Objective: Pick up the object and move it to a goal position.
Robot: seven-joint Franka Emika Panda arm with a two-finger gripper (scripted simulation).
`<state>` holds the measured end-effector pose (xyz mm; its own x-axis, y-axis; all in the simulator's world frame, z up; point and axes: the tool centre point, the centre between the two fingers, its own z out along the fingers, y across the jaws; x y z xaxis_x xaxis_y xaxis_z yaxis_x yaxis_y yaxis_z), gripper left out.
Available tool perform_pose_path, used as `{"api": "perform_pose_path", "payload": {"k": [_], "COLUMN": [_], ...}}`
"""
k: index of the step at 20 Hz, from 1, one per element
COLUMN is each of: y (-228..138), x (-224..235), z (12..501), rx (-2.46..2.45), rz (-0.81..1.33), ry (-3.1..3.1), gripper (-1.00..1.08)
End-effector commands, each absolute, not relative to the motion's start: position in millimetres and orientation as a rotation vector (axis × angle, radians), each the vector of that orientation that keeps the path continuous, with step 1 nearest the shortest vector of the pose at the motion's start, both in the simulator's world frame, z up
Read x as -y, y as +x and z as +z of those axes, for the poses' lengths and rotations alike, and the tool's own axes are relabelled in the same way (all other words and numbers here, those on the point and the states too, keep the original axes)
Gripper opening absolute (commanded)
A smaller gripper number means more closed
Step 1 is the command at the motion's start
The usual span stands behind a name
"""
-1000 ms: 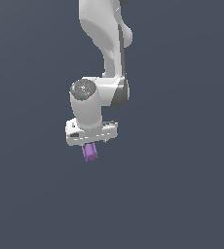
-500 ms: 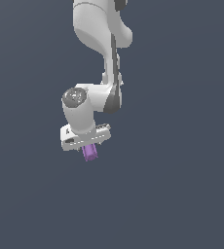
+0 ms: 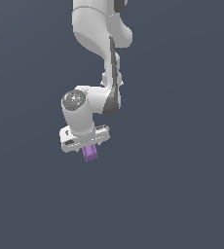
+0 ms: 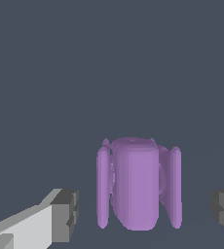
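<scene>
A: Arm (image 3: 97, 29) in ext. view, upper centre of frame — colour?
B: Glossy white, fat rounded links. Dark grey/black seam strip down the forearm approx. mid-frame, black patch at top edge.
A: Wrist?
B: White cylinder w/ a round grey cap (image 3: 75, 98), centre-left. Below it a flat white flange, small dark slots along its edge.
A: Gripper (image 4: 145, 214) in wrist view?
B: White finger body lower left, dark grey ridged pads (image 4: 65, 215) lower left & lower right corners. No cables or markings legible.
</scene>
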<state>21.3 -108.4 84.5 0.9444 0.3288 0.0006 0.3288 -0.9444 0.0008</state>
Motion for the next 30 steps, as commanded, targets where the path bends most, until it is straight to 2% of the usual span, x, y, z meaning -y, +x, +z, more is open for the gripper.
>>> {"api": "perform_pose_path", "payload": {"k": [1,7,12,13,24,30], "y": [20.7,19.8,21.2,21.2,21.2,24.5], "x": [108.6,108.6,108.7,108.7,108.7,105.0], "z": [75.4,45.2,39.4,39.4,39.9,57.6], "rx": [-0.524,-0.528,-0.529,-0.529,-0.529,-0.529], "rz": [-0.001,0.0,0.0,0.0,0.0,0.0], "ry": [3.097,3.097,3.097,3.097,3.097,3.097], "gripper": [1.0,1.0,1.0,-1.0,-1.0,-1.0]}}
